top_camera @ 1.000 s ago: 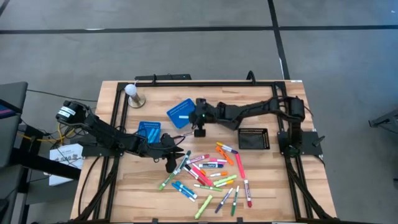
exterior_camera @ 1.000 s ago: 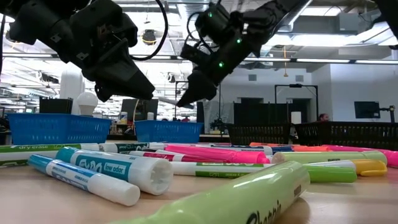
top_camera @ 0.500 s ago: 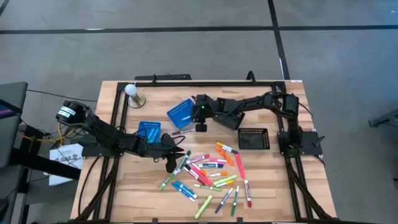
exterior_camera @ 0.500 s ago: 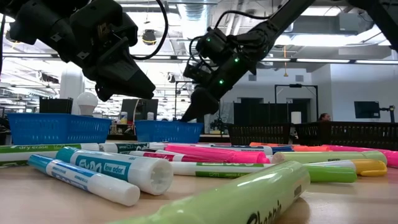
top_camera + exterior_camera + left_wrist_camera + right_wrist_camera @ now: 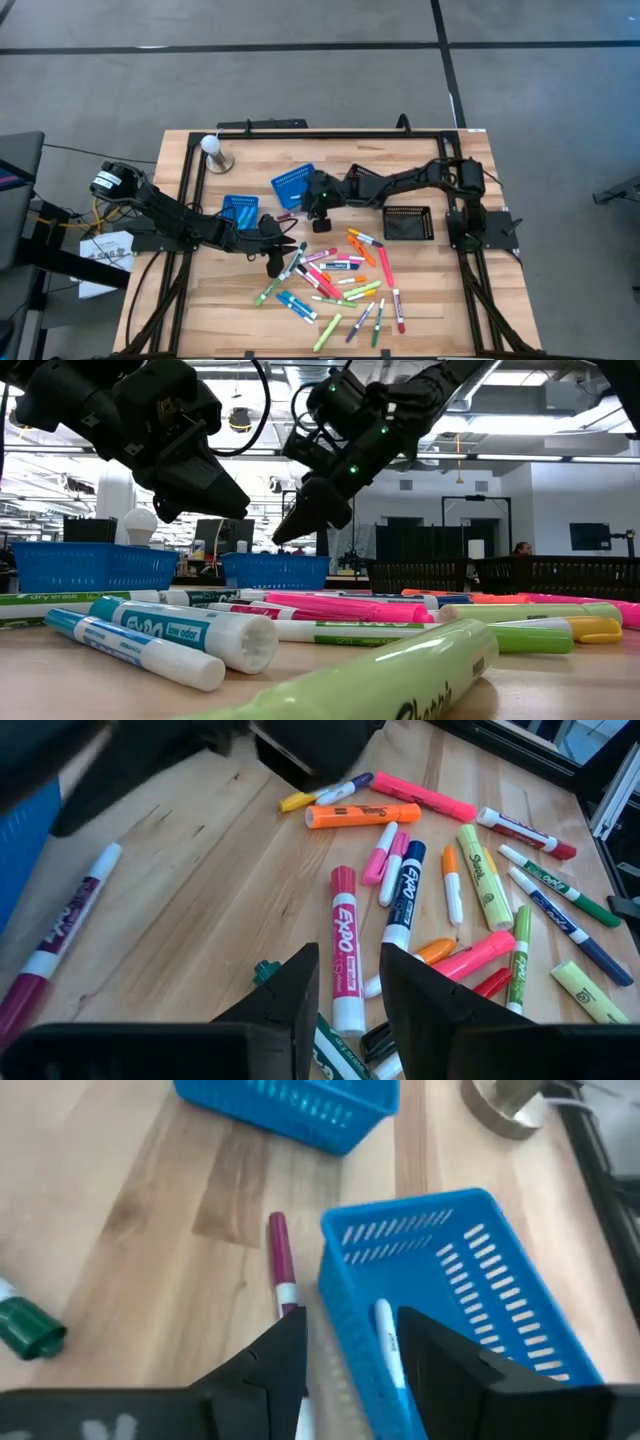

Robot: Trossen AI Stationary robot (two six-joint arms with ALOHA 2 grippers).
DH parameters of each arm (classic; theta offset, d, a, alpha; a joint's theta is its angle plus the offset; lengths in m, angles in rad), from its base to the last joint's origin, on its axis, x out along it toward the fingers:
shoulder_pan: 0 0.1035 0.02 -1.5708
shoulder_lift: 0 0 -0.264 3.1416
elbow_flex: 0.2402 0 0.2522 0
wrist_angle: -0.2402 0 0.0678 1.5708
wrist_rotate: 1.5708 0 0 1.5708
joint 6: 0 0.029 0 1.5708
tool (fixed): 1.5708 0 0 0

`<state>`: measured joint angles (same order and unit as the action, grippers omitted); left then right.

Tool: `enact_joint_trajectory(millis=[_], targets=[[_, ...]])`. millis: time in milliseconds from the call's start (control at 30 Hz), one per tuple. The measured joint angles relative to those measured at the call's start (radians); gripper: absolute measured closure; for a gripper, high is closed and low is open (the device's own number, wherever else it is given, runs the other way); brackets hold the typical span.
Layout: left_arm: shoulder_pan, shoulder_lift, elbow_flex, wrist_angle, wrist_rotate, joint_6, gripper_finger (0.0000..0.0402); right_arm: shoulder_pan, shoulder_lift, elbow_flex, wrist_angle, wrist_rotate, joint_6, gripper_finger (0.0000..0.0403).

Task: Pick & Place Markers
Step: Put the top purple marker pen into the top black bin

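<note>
White marker (image 5: 386,1342) in blue basket (image 5: 470,1295) — beneath open right claw (image 5: 352,1362)

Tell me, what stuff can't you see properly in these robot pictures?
- Blue basket, right wrist view: its near end is cut off by the picture's edge, so only one white marker shows inside.
- Purple marker, right wrist view: its lower end hides behind the right gripper.
- Black mesh basket, high view: too small to tell whether anything is inside.
- Markers, high view: labels too small to read.

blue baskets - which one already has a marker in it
The tilted blue basket under the right gripper: a white and blue marker lies inside. The other blue basket holds blue markers too.
</note>
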<state>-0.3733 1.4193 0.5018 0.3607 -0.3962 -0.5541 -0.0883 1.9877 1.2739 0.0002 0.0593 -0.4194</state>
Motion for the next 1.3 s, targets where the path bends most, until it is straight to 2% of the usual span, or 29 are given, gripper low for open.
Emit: enact_joint_trajectory(millis=[100,267,400,567,800,933,1133,1300], targets=[[0.000,0.000,0.000,0.000,0.000,0.000,0.0298,0.021,0.000,0.000,-0.060,0.007,0.004,0.0268],[0.000,0.000,0.000,0.000,0.000,0.000,0.0298,0.015,0.016,-0.002,-0.133,0.007,0.105,0.0279],[0.000,0.000,0.000,0.000,0.000,0.000,0.0298,-0.015,0.053,-0.001,-0.133,0.002,0.140,0.0281],[0.000,0.000,0.000,0.000,0.000,0.000,0.0298,-0.044,0.113,0.001,-0.112,-0.082,0.158,0.0278],[0.000,0.000,0.000,0.000,0.000,0.000,0.0298,-0.045,0.138,0.004,-0.090,-0.087,0.156,0.0284],[0.000,0.000,0.000,0.000,0.000,0.000,0.0298,-0.042,0.132,0.004,-0.093,-0.090,0.125,0.0308],[0.000,0.000,0.000,0.000,0.000,0.000,0.0298,-0.041,0.124,0.003,-0.108,-0.143,0.157,0.0386],[0.000,0.000,0.000,0.000,0.000,0.000,0.0298,-0.014,0.090,0.001,-0.198,-0.152,0.166,0.0369]])
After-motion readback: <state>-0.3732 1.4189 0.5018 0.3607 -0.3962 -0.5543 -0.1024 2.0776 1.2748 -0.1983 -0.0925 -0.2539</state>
